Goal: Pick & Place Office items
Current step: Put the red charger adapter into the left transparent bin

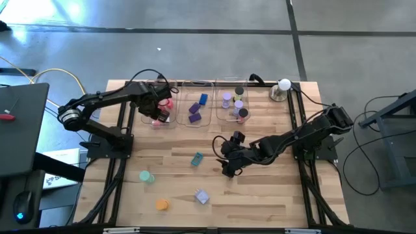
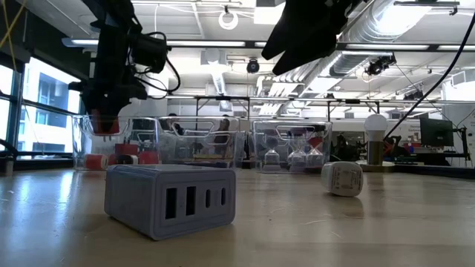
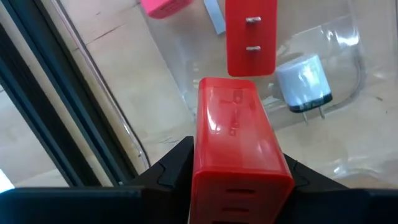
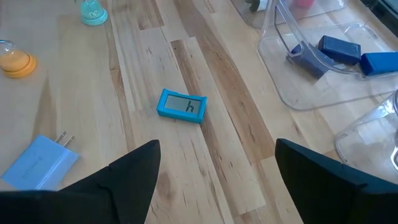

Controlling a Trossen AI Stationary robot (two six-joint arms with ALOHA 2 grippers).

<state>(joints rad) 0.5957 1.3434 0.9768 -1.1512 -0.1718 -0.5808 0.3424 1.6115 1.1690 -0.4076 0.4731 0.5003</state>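
Note:
My left gripper [image 1: 159,109] hangs over the left clear tray [image 1: 170,121], shut on a red block [image 3: 233,134]. In that tray lie another red block with two prongs [image 3: 250,37], a pink piece [image 3: 165,7] and a pale round plug [image 3: 305,81]. My right gripper [image 1: 227,164] stands open above the table's middle, with nothing between its fingers. Beyond it a blue block [image 4: 181,106] lies flat on the wood. A teal disc [image 4: 93,12], an orange disc [image 4: 17,62] and a lavender pronged block [image 4: 40,163] lie toward the near left. My left gripper pinches the red block between its two fingers, on the block's two opposite long sides [image 3: 200,163], at the end that bears the slots. The fingers point down and lie along the block. The block hangs upright below them, over the left tray and clear of the pieces in it.
Three clear trays stand in a row at the far edge; the middle tray [image 1: 195,122] holds blue and purple pieces, the right tray [image 1: 224,118] purple and dark ones. A white ball on a metal base [image 1: 284,86] stands at the far right. Bare wood lies near the front right.

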